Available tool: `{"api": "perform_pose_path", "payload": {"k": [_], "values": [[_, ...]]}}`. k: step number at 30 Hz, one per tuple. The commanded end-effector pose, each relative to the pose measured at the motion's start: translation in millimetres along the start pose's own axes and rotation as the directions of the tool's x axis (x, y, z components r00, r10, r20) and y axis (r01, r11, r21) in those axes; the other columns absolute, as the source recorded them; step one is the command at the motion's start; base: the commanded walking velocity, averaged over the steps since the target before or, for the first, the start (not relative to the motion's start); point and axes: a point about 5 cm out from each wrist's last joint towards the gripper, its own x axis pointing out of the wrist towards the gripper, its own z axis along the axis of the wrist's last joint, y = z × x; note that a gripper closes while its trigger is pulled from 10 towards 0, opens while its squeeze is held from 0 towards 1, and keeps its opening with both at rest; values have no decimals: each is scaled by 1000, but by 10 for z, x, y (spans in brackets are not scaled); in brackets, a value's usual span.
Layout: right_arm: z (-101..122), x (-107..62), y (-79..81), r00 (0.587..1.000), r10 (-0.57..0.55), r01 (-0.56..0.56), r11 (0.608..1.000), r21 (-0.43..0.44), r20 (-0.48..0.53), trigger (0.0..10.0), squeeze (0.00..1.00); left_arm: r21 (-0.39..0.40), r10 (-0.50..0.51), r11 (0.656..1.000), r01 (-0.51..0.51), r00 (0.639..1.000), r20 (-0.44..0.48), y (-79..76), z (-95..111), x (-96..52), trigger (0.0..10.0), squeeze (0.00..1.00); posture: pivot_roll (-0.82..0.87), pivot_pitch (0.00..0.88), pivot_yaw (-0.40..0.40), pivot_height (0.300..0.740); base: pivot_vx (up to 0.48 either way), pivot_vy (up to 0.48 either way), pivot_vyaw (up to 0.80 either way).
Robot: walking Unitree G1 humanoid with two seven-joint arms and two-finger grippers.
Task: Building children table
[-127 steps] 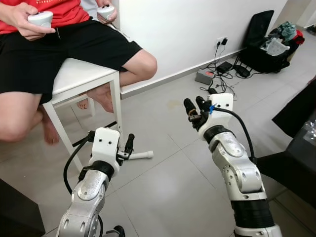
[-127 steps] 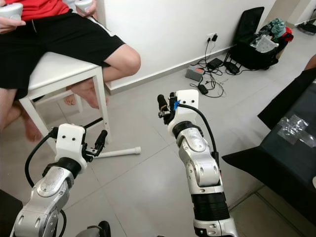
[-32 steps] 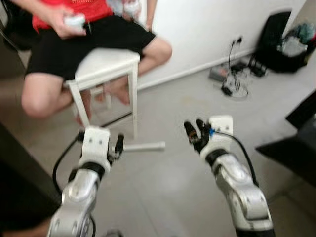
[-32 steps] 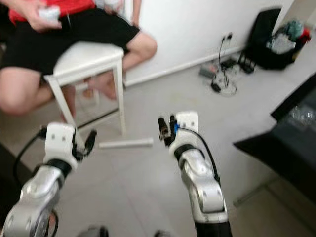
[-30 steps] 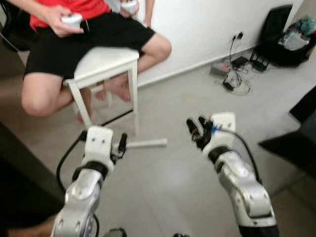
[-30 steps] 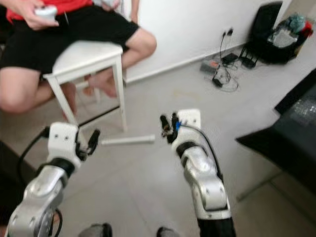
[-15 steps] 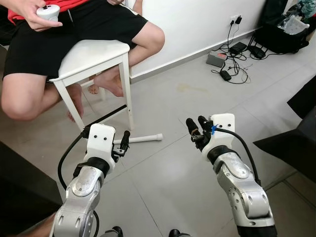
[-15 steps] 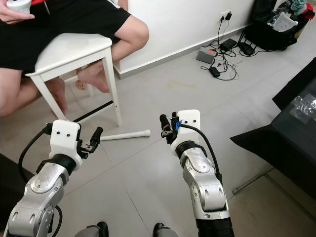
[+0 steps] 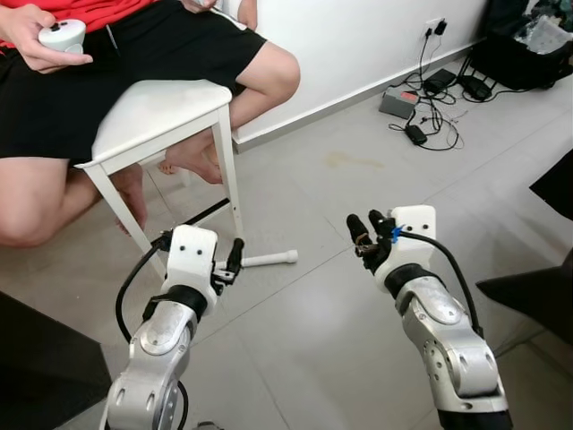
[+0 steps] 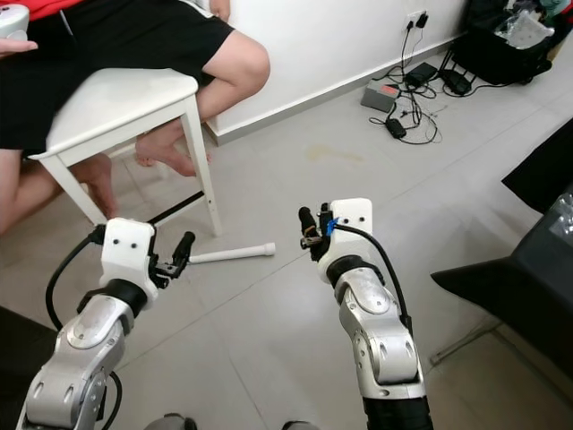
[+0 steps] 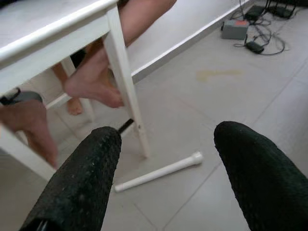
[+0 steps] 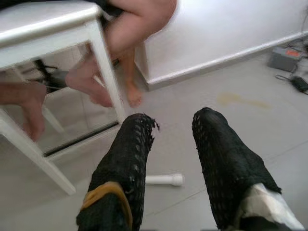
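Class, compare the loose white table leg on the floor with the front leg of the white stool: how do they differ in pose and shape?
The loose table leg lies flat on the tiles; the stool's front leg stands upright, bearing the seat. The loose leg looks round like a tube, while the stool leg looks square-edged. The loose leg is free at both ends; the stool leg is joined to its frame. Both are white.

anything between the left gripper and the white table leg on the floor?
Nothing. In the left wrist view the open left gripper looks straight at the white table leg, with bare grey floor tile in between; the stool leg stands just beyond it.
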Motion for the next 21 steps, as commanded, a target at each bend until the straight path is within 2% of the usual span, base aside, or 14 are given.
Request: {"api": "perform_pose_path", "payload": {"k": [1,21], "values": [[-48,-67,-100,999,-37,36,999,-9,-17,10000,0,-8,-34,999,34,999,4,-92,4,-17,10000,0,13,227,-90,740,322,0,0],[-37,-44,-85,1000,-30,30,1000,7,-8,10000,0,-2,-34,999,34,999,8,-80,15,-2,10000,0,18,231,-86,740,322,0,0]]}}
